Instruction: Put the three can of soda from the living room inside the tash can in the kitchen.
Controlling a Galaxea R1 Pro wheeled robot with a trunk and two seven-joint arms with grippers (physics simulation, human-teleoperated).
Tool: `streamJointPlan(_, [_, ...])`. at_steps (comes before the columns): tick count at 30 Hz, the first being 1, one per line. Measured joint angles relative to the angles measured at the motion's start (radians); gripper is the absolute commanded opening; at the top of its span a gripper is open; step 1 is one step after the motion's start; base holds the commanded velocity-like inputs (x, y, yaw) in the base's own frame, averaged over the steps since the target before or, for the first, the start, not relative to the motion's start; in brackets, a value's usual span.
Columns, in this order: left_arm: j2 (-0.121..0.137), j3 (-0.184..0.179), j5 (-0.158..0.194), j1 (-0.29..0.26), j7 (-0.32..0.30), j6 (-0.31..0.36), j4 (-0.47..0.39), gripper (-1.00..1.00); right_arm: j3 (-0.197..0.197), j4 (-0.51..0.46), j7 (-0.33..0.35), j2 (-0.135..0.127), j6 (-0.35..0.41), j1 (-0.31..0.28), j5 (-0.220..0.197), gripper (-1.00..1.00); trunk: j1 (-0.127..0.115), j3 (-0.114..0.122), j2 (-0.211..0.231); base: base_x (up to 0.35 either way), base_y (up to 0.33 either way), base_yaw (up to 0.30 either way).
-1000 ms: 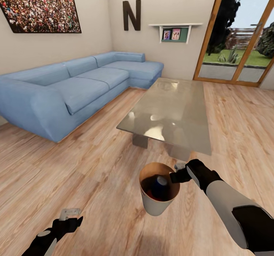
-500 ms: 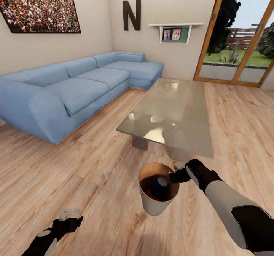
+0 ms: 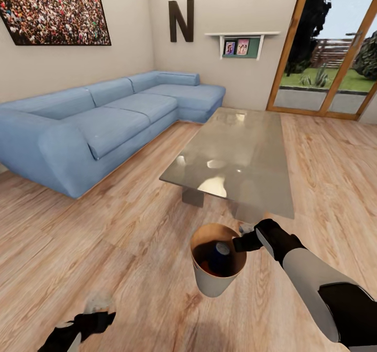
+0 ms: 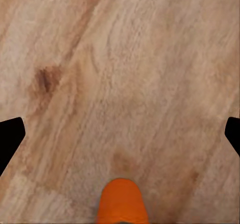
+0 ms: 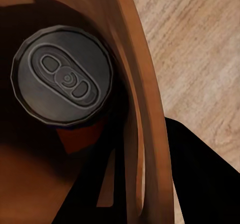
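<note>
The tash can point(image 3: 212, 284), pale outside and copper-brown inside, hangs over the wood floor just in front of the glass coffee table. My right gripper point(image 3: 245, 237) is shut on its rim. A dark blue can of soda point(image 3: 220, 255) stands inside. The right wrist view looks down past the rim point(image 5: 135, 59) onto that can's silver top point(image 5: 62, 76), with an orange-red patch point(image 5: 80, 136) beneath it. My left gripper point(image 3: 99, 310) is low at the near left and blurred. Its fingertips point(image 4: 10, 139) stand far apart, open. A bright orange rounded end point(image 4: 122, 201) shows between them, touching neither.
The light-blue corner sofa point(image 3: 104, 116) runs along the left wall. The glass coffee table point(image 3: 235, 153) stands straight ahead, its near edge just beyond the bin. Glass garden doors point(image 3: 330, 53) are at the far right. Wood floor point(image 3: 131, 226) lies between sofa and table.
My left gripper has dropped lower and now looks blurred. The view shifted slightly a second ago. The right gripper still holds the bin in the same place.
</note>
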Motion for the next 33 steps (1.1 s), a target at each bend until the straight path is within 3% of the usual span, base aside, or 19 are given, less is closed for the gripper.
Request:
streamJointPlan(3, [-0.001, 0.000, 0.001, 0.000, -0.001, -0.007, 0.097, 1.00, 0.000, 0.000, 0.000, 0.000, 0.001, 0.000, 0.000, -1.00, 0.000, 0.000, 0.000, 0.000, 0.000, 0.000])
streamJointPlan(7, [-0.001, 0.001, 0.002, 0.000, -0.001, -0.010, 0.139, 1.00, 0.000, 0.000, 0.000, 0.000, 0.001, 0.000, 0.000, -1.00, 0.000, 0.000, 0.000, 0.000, 0.000, 0.000])
streamJointPlan(15, [-0.002, -0.001, 0.003, 0.001, -0.005, -0.033, 0.158, 1.00, 0.001, 0.000, 0.000, 0.001, 0.001, 0.000, 0.000, -1.00, 0.000, 0.000, 0.000, 0.000, 0.000, 0.000])
streamJointPlan(22, [-0.018, -0.018, 0.001, 0.001, -0.005, -0.040, 0.159, 1.00, 0.001, 0.000, 0.000, 0.001, 0.000, 0.000, 0.000, -1.00, 0.000, 0.000, 0.000, 0.000, 0.000, 0.000])
streamJointPlan(33, [-0.020, -0.037, 0.001, 0.001, -0.006, -0.039, 0.159, 1.00, 0.000, 0.000, 0.000, 0.008, 0.001, 0.001, -0.003, -1.00, 0.042, -0.034, -0.077, 0.000, 0.000, 0.000])
